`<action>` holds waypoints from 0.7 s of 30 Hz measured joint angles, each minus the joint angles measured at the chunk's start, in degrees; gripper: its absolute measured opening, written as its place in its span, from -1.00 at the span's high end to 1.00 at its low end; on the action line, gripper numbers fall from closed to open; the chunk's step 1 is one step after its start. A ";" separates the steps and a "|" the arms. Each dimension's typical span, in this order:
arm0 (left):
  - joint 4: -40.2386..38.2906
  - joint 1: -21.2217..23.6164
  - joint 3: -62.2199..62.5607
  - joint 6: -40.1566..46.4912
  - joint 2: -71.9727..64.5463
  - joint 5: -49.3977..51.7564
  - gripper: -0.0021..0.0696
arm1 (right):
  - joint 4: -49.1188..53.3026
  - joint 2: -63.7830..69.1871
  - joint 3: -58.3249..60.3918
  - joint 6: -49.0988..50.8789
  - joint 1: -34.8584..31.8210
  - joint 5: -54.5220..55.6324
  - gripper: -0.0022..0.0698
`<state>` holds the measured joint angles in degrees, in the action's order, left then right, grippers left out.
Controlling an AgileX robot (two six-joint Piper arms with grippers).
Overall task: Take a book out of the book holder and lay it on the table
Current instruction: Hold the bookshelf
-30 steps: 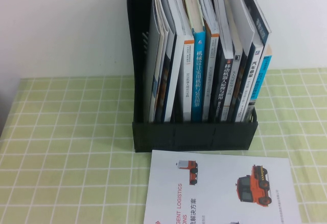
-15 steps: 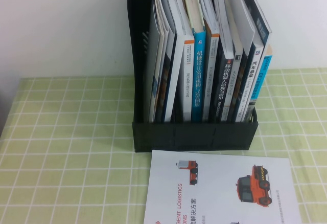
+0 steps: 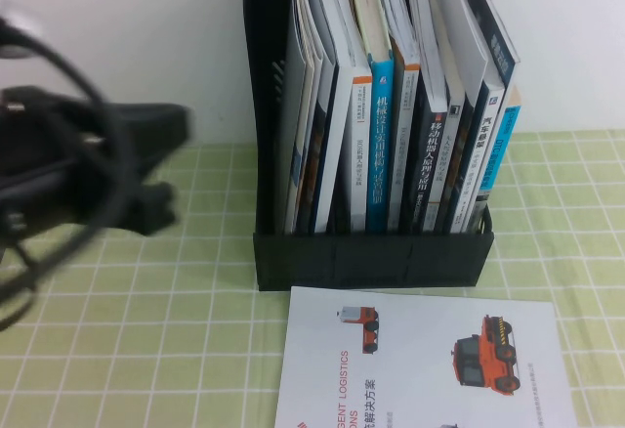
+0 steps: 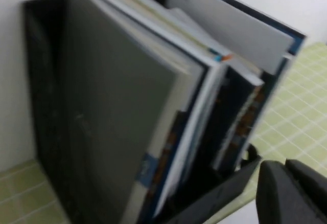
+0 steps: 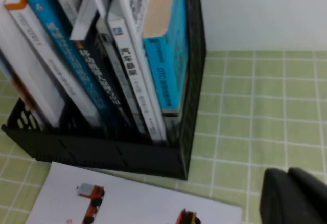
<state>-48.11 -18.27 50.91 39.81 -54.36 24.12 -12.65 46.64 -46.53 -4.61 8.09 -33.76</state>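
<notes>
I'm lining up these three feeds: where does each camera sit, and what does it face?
High view: raised on the robot's side, angled down at the book holder and table; the left gripper enters at left.
Left wrist view: faces the books in the holder at an angle; a dark gripper part in the corner.
Right wrist view: faces the book; right gripper shut.
All share the holder.

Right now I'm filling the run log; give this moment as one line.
left claw: beside book holder | right claw: shut, empty | book: in holder | brochure: on table
</notes>
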 joint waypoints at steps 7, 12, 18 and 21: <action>-14.30 -9.51 10.00 18.48 -16.29 -0.31 0.95 | -11.39 4.01 3.95 -14.28 1.27 12.71 0.94; -15.02 -13.22 22.63 21.21 -29.66 -0.71 0.95 | -13.91 4.61 3.99 -21.10 1.27 14.04 0.89; -15.41 -17.16 39.37 21.67 -42.52 3.53 0.95 | -14.16 5.95 4.08 -24.98 1.27 14.04 0.53; -15.10 -19.51 48.77 21.76 -48.31 4.70 0.95 | -14.71 7.81 4.08 -25.22 1.27 14.04 0.36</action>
<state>-63.21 -37.78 99.68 61.57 -102.67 28.82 -27.36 54.45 -42.46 -29.83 9.36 -19.72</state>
